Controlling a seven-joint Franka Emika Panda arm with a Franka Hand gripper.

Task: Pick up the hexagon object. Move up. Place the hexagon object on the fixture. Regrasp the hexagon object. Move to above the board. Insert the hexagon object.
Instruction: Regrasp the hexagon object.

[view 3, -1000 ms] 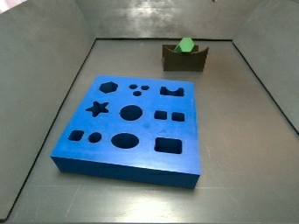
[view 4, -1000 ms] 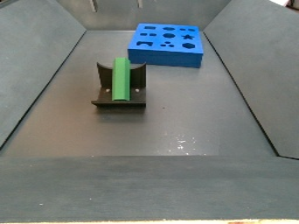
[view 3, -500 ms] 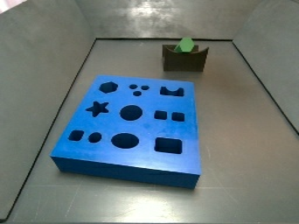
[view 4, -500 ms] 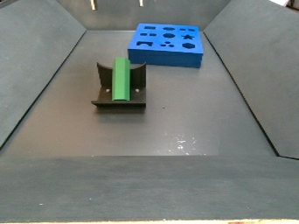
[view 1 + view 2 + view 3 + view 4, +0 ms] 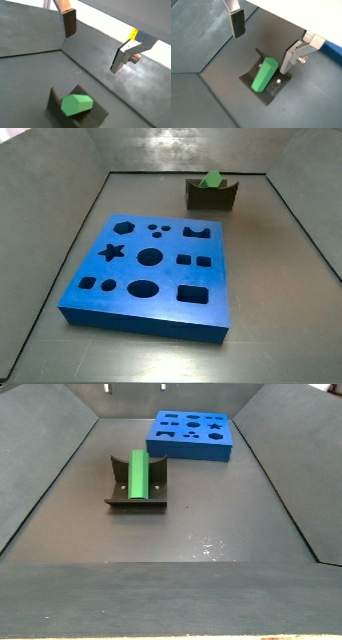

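Small bright green plastic bar of hexagonal section (image 5: 264,75), lying in the curved notch of the small dark notched fixture (image 5: 135,496) on the grey floor, well apart from the thick blue board with shaped cut-outs (image 5: 154,270). Two-finger gripper (image 5: 266,35) poised above the bar in both wrist views, jaws spread wide, nothing between them. Likely light, stiff and smooth-faced, so prone to slip or twist; best taken across two opposite flat faces near mid-length, clear of the notch walls. Regrasp judged the step in hand.
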